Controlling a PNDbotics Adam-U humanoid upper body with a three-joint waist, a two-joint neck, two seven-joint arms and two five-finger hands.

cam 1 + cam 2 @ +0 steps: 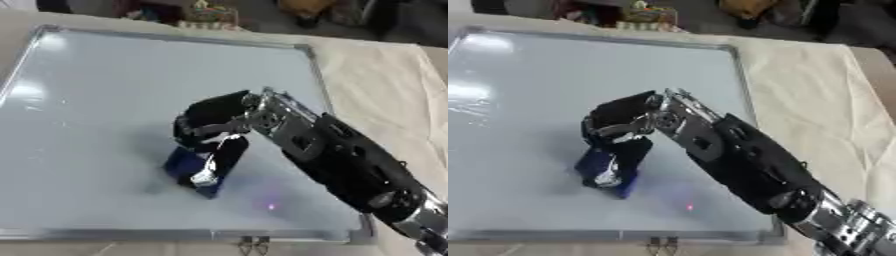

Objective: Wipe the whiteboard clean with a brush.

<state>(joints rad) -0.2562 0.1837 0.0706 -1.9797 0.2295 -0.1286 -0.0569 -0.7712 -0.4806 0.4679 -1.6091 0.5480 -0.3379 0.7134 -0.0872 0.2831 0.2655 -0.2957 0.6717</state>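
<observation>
Board's near frame edge [175, 234] is running along the bottom, a small metal clip [252, 245] sitting just below it. Right arm [367, 170] is reaching in from the lower right, crossing the board's right side. Right hand [210, 125] is bending down over the middle of the whiteboard [96, 100], fingers [229, 155] curling round a dark blue brush [185, 167] and clamping it. Brush is touching the board surface, slightly tilted. A faint purple dot [270, 205] is glowing on the board beside the arm. Bench cloth [815, 90] is lying to the right of the board. Blurred clutter [206, 12] is sitting past the far edge
</observation>
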